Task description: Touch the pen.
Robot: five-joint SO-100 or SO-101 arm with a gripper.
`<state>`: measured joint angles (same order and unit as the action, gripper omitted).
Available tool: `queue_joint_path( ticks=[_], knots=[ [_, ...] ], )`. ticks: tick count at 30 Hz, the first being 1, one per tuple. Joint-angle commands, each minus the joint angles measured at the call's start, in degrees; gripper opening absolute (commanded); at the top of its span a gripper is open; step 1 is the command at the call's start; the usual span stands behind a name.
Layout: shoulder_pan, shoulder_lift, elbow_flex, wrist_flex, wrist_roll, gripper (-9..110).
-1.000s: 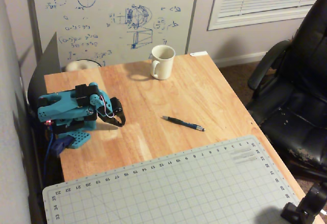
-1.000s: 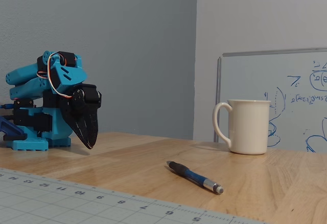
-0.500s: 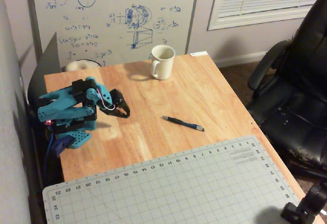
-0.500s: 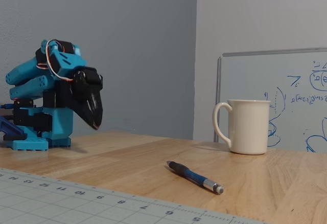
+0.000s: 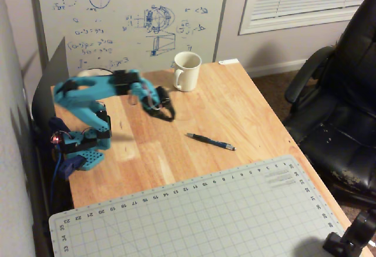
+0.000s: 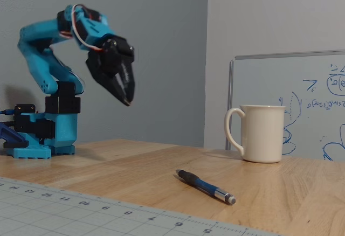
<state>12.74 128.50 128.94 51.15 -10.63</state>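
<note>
The gripper (image 6: 127,100) hangs in the air above the desk (image 5: 223,101), tips pointing down and toward the mug side. It is motion-blurred in the high fixed view (image 5: 167,114), and the low side view shows it edge-on as one dark wedge, so the jaws look pressed together or nearly so — I cannot tell for certain. It holds nothing.

The pen (image 5: 211,141) lies flat on bare wood near the middle of the desk, well apart from the gripper and untouched. In the high view it slants from upper left to lower right, silvery push-button end at the right; in the low view (image 6: 205,187) that end points toward the camera and to the right.

A cream mug (image 5: 187,71) stands upright near the desk's far edge, in front of a whiteboard (image 5: 129,16); in the low view (image 6: 259,133) it rises behind the pen, handle to the left. A grey cutting mat (image 5: 194,213) covers the desk's near part — its lower edge is cut off by the frame, and its far edge runs just beside the pen without touching it.

The arm's blue base (image 5: 79,148) sits at the desk's left edge. Open wood lies all around the pen. A black office chair (image 5: 338,98) stands off the desk's right edge, partly cropped.
</note>
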Motion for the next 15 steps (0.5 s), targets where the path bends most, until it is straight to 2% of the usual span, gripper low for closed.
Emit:
queue_joint_path(
  ticks=[1,15],
  knots=[
    [-0.44,-14.68,-19.69,-1.49,-0.53,1],
    [-0.35,-50.45,-50.71,-1.49,-0.53,1]
  ],
)
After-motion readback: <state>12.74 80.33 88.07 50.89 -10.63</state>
